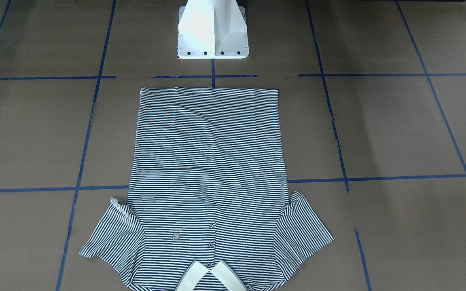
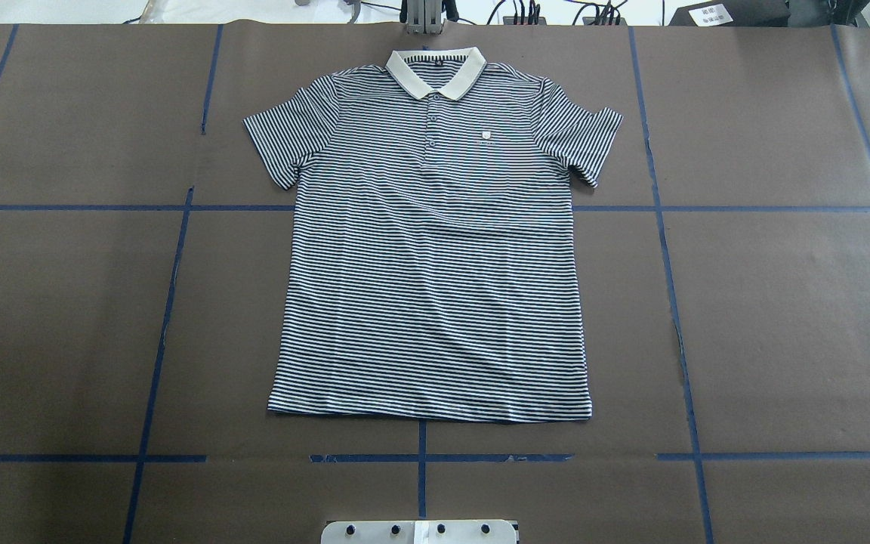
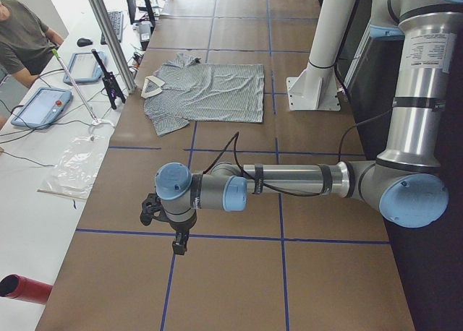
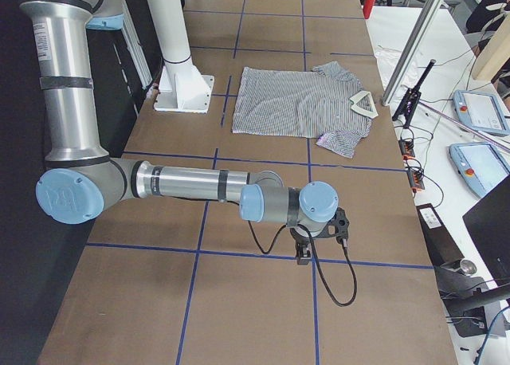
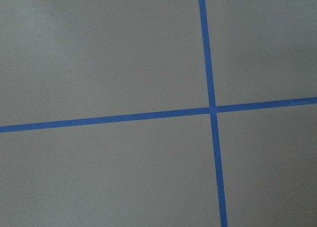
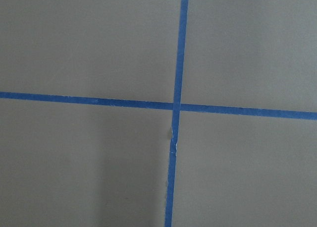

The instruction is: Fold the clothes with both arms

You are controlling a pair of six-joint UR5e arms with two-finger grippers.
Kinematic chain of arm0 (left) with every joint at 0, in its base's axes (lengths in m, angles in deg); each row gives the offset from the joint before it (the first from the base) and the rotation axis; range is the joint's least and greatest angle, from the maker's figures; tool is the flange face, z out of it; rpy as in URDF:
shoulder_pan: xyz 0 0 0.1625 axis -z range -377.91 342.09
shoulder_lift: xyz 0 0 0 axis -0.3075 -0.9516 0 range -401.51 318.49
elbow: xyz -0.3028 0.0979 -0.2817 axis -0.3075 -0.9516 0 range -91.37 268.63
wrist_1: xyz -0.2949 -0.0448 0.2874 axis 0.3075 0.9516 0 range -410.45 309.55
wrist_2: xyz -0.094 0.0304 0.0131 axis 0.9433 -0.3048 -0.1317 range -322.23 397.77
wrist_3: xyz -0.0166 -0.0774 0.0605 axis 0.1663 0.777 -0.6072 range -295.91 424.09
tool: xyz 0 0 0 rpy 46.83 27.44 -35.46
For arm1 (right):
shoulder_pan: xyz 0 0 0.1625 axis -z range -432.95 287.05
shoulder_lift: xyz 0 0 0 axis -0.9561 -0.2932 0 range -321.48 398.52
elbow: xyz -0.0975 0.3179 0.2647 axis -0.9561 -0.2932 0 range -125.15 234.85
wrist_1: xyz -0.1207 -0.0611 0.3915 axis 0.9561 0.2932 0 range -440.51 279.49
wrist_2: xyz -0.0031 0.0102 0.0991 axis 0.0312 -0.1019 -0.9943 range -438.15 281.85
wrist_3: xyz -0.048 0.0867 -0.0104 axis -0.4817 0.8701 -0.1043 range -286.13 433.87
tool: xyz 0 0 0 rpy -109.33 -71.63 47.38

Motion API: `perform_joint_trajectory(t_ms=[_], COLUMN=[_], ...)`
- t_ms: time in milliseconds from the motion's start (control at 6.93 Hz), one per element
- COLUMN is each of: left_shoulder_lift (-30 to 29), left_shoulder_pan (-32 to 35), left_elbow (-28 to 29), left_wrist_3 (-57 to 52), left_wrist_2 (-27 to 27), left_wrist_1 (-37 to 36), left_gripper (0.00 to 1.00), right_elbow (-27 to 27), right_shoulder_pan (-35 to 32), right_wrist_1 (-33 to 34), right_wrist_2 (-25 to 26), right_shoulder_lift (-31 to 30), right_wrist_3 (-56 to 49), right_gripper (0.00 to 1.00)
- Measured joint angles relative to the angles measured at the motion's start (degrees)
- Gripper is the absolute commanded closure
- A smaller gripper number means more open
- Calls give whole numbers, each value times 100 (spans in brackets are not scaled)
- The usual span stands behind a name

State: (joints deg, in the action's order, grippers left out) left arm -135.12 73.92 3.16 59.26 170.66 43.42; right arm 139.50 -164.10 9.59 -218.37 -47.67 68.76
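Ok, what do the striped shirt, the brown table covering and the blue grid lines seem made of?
The navy-and-white striped polo shirt looks like soft matte knit fabric, judging by its gentle wrinkles. The brown table covering looks like matte paper, with visible seams. The blue grid lines look like adhesive tape, torn and gapped in places.

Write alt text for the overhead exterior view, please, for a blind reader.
A navy-and-white striped polo shirt lies flat and unfolded, buttons up, on a brown table gridded with blue tape, its white collar farthest from the robot.
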Motion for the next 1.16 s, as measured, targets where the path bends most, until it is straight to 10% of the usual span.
perform_joint_trajectory(t_ms=[722,1155], left_shoulder_lift=[-98,-257], left_shoulder_pan=[-5,-92], left_elbow=[-120,-443], left_wrist_3=[7,48], left_wrist_2=[-2,100], left_wrist_1=[11,1097], left_gripper=[0,0], right_elbow=[-16,-477], right_shoulder_pan=[52,777], right_wrist_1=[-185,-2054], right_wrist_2=[223,368], right_shoulder_lift=[300,823], right_wrist_3=[84,379], right_gripper=[0,0])
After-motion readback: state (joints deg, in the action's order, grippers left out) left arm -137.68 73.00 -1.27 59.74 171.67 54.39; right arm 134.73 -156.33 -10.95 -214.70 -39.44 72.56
